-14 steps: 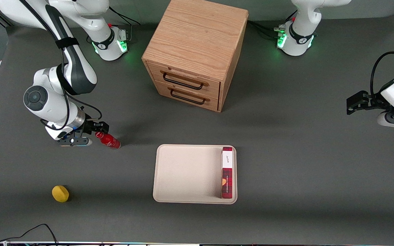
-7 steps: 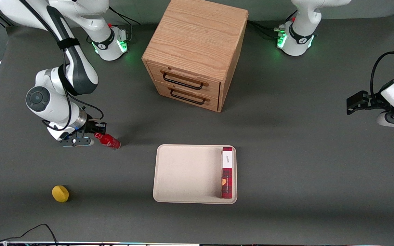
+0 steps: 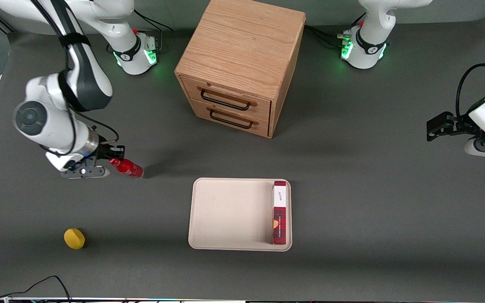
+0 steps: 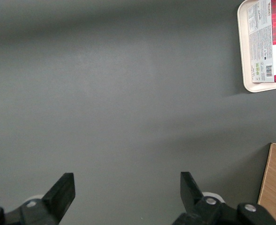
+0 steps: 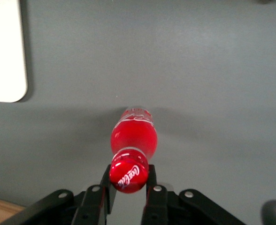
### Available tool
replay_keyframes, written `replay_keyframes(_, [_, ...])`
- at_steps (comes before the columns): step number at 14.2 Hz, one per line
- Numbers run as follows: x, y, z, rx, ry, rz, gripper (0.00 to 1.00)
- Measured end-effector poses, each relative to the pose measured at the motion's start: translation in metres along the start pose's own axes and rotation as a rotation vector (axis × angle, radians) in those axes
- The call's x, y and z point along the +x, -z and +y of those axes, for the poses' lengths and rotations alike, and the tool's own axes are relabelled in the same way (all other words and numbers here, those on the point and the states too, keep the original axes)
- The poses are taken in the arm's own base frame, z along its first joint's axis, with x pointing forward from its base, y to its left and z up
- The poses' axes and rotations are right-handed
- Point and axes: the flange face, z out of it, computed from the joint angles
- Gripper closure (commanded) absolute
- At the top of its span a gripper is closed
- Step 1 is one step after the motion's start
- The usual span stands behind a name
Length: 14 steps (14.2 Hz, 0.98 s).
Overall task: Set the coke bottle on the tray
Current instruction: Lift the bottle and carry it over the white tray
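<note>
The coke bottle (image 3: 127,167) is small, glossy and red, held by its capped neck and lifted off the table, hanging nearly upright with its base down. My right gripper (image 3: 113,162) is shut on its neck, toward the working arm's end of the table. In the right wrist view the red cap (image 5: 128,172) sits between my two black fingers (image 5: 107,180), with the bottle body (image 5: 133,133) hanging over grey table. The beige tray (image 3: 230,214) lies flat on the table, nearer the front camera than the cabinet, well apart from the bottle. Its corner shows in the right wrist view (image 5: 6,51).
A long red plaid box (image 3: 280,212) lies in the tray along its edge toward the parked arm. A wooden drawer cabinet (image 3: 240,63) stands farther from the front camera than the tray. A yellow round object (image 3: 74,238) sits near the table's front edge.
My gripper has risen, lifting the bottle off the table with it. The tray, box and yellow object have not moved.
</note>
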Motion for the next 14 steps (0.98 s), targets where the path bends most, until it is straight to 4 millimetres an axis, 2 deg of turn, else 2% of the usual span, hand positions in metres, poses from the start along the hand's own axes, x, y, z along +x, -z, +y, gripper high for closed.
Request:
replay_keyframes(4, [-0.010,0.125,0.007,-0.010,-0.010,-0.021,1.00])
replay_keyframes(6, [-0.018,0.170,0.011,-0.008,-0.017,-0.009,1.00])
replay_keyframes(7, [-0.021,0.184,0.014,-0.005,-0.020,0.004,1.00])
replay_keyframes(8, [-0.021,0.191,0.015,-0.002,-0.022,0.016,1.00])
replay_keyframes(10, [-0.015,0.188,0.012,0.030,-0.020,0.011,1.00])
replay_keyframes(12, [0.003,0.174,0.005,0.070,-0.012,0.008,1.00])
replay_keyframes(14, [0.026,0.162,-0.015,0.091,0.019,0.023,1.00])
